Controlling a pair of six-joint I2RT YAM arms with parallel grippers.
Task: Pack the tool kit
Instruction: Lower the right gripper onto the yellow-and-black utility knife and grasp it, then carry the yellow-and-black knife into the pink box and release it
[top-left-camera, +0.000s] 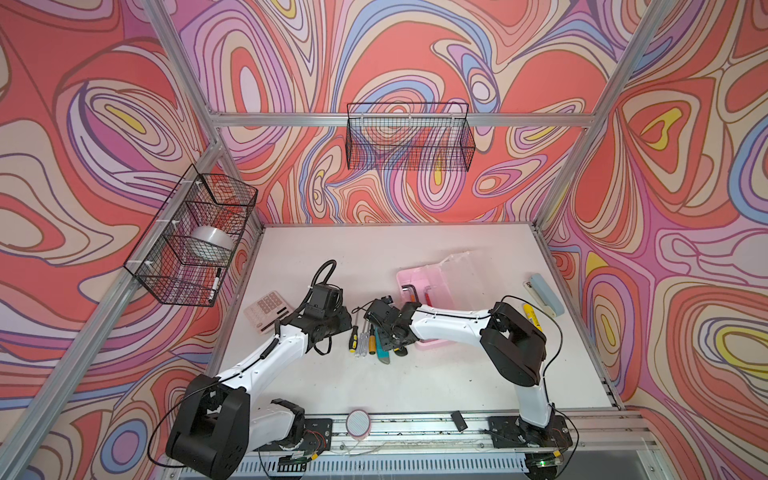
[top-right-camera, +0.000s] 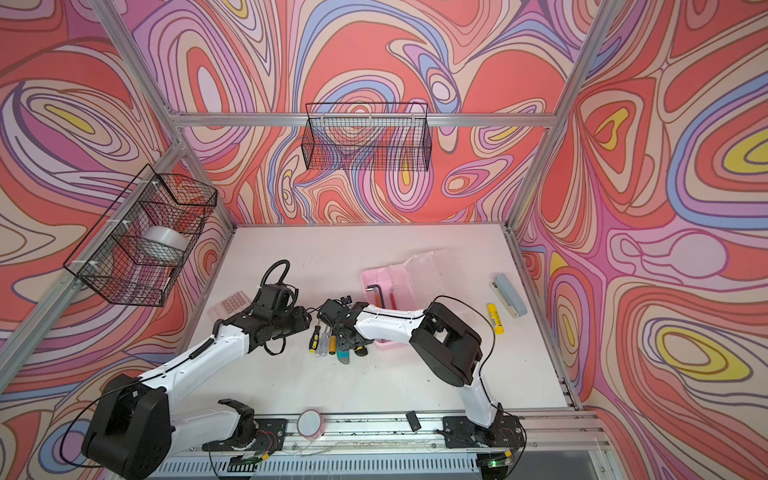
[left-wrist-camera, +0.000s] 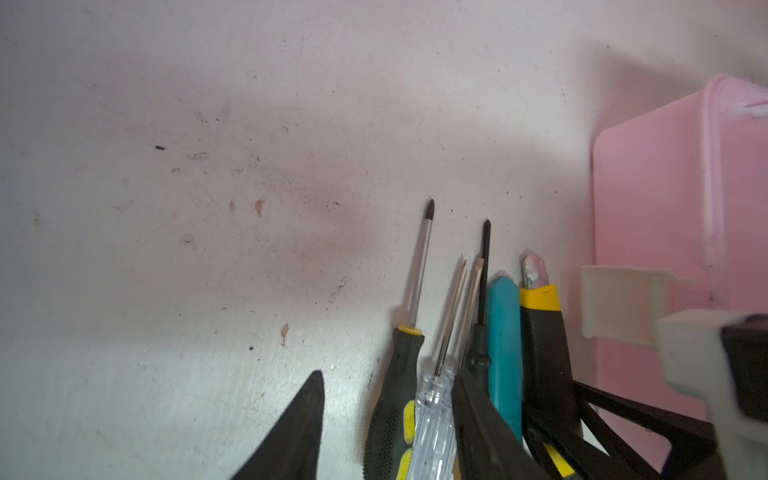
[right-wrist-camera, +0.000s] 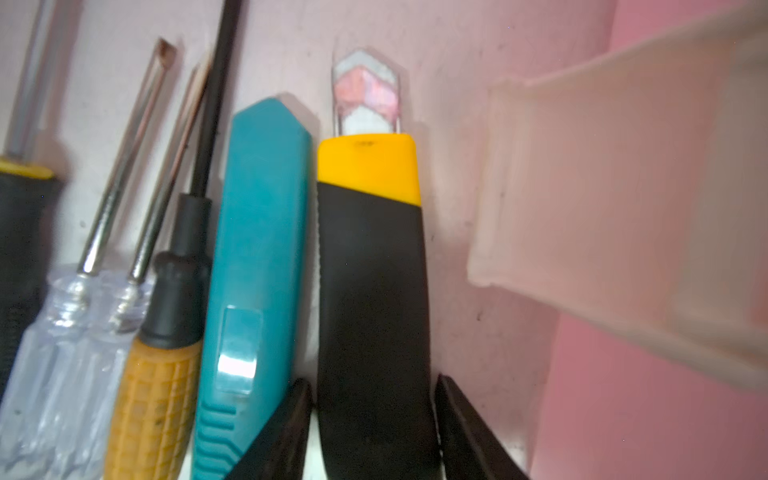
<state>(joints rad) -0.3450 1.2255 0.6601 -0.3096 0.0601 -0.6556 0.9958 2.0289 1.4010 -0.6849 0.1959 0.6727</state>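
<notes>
Right fingers (right-wrist-camera: 282, 432) astride utility knife (right-wrist-camera: 370, 291), contact unclear, butt cropped

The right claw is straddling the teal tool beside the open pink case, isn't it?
No. The right wrist view shows the right claw straddling the black-yellow utility knife; the teal tool lies alongside. The pink case is open.

Tool count, tabletop
Recorded were four screwdrivers (left-wrist-camera: 397, 374), two hex keys (top-left-camera: 410, 291), one teal tool (right-wrist-camera: 257, 249), one utility knife (right-wrist-camera: 370, 291), one pink case (top-left-camera: 404, 277), two wire baskets (top-left-camera: 409, 137).
</notes>
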